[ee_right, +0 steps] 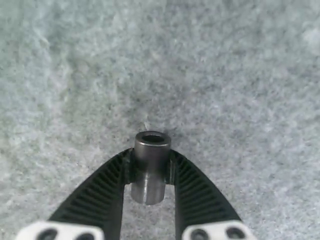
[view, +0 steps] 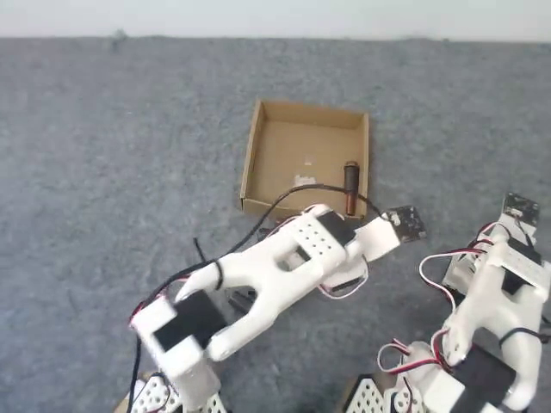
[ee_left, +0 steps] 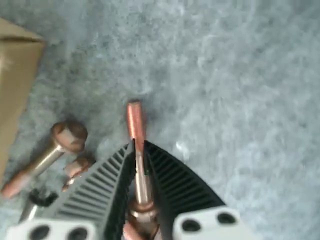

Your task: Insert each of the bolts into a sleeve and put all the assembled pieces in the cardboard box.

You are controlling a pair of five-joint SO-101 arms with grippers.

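Now left gripper (ee_left: 137, 146) clamps bolt (ee_left: 134, 117) near cardboard box (ee_left: 15, 75) edge; right gripper (ee_right: 151, 156) clamps sleeve (ee_right: 149, 175)

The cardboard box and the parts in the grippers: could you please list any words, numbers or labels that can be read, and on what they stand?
No text can be read anywhere.
On the cardboard box: no legible print; the pale marks on its floor are too small to tell.
On the bolt in the left gripper and the sleeve in the right gripper: no markings show.
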